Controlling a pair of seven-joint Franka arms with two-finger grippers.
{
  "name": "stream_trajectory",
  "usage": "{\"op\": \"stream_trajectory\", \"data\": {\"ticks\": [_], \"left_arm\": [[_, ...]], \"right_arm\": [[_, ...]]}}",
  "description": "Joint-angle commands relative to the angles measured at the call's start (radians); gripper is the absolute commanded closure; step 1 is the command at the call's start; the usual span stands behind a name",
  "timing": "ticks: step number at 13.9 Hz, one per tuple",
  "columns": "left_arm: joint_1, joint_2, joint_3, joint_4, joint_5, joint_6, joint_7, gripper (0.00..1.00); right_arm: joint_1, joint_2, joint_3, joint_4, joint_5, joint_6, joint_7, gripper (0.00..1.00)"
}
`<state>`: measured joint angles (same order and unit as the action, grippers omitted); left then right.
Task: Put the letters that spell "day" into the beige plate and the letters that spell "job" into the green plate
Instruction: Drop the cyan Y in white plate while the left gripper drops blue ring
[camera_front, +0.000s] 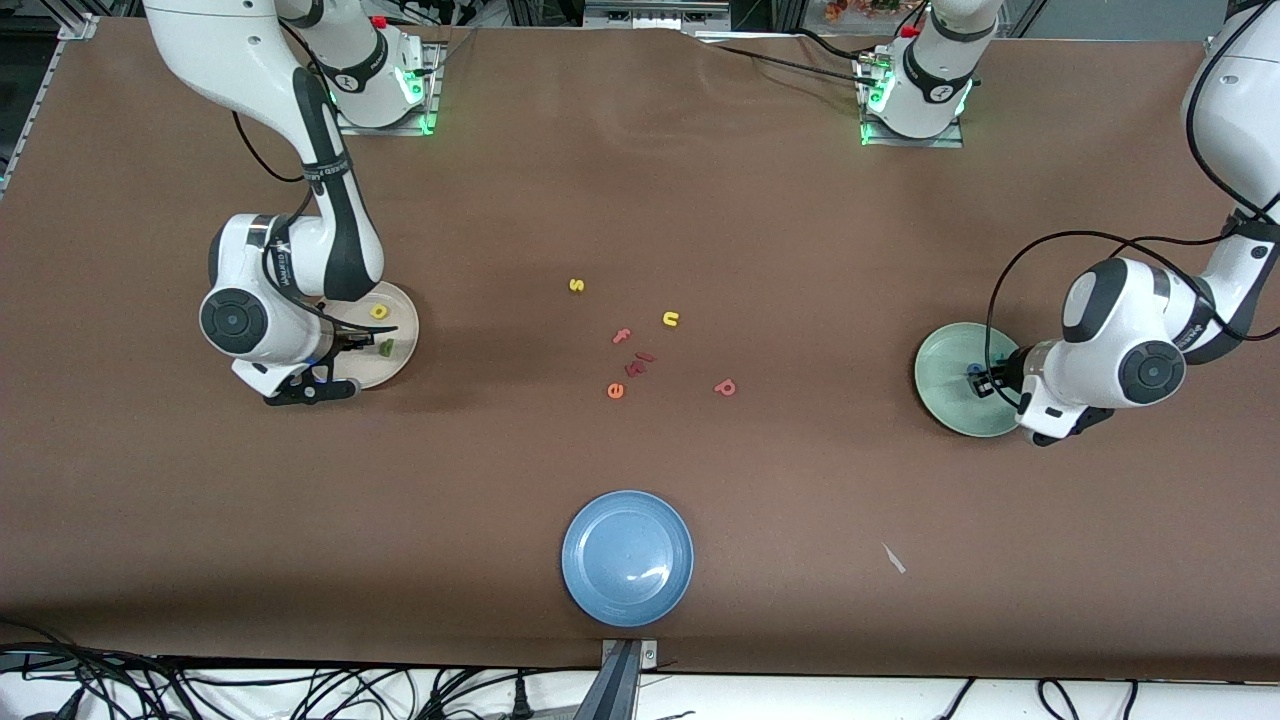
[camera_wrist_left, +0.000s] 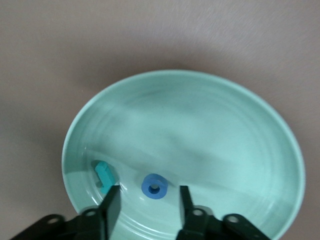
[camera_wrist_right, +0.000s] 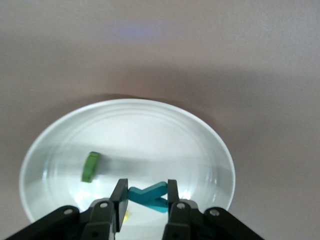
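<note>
Your right pincer (camera_wrist_right: 145, 199) is clamped on the teal plastic y (camera_wrist_right: 148, 195) over the round beige plate (camera_wrist_right: 200, 135); release it. Your left pincer (camera_wrist_left: 149, 201) stands apart over the round mint-green plate (camera_wrist_left: 225, 125), blue ring o (camera_wrist_left: 154, 186) between its fingers. Next, fetch the pinkish-red b (camera_front: 725, 387).

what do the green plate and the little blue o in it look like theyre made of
Green plate: probably glazed ceramic or glossy melamine; it has a smooth sheen, soft reflections and faint concentric rings. Blue o: likely matte plastic or foam; flat saturated colour, thick ring, no glare.
</note>
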<state>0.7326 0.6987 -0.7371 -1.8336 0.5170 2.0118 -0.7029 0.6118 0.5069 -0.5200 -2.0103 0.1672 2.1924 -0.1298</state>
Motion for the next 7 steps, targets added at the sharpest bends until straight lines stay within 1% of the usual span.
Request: {"op": "stream_trajectory", "data": {"ticks": [1,2,3,4,5,6,7], "left_arm": [[-0.006,-0.082,-0.057,0.008,-0.03,-0.024,-0.016,0.0],[-0.005,-0.099,-0.097,0.013,-0.078,-0.025,-0.036,0.0],[-0.013,-0.107,-0.14,0.019,-0.112,-0.041,-0.079,0.0],[-0.028,-0.107,-0.187,0.019,-0.115,-0.048,-0.137,0.0],[-0.066,-0.105,-0.209,0.02,-0.109,-0.045,-0.205,0.0],[-0.128,-0.099,-0.209,0.026,-0.104,-0.036,-0.258,0.0],[-0.201,-0.091,-0.202,0.054,-0.101,-0.025,-0.291,0.0]], "right_arm": [[-0.007,-0.005,0.003,-0.036,0.026,0.047,-0.028,0.54],[-0.007,-0.007,0.003,-0.035,0.026,0.046,-0.024,0.12],[-0.007,-0.013,0.005,-0.028,0.026,0.035,-0.011,0.0],[-0.006,-0.018,0.006,-0.016,0.026,0.012,-0.01,0.0],[-0.006,-0.022,0.006,0.007,0.028,-0.025,-0.01,0.0],[-0.006,-0.025,0.005,0.045,0.026,-0.072,-0.01,0.0],[-0.006,-0.025,0.005,0.1,0.026,-0.138,-0.01,0.0]]}}
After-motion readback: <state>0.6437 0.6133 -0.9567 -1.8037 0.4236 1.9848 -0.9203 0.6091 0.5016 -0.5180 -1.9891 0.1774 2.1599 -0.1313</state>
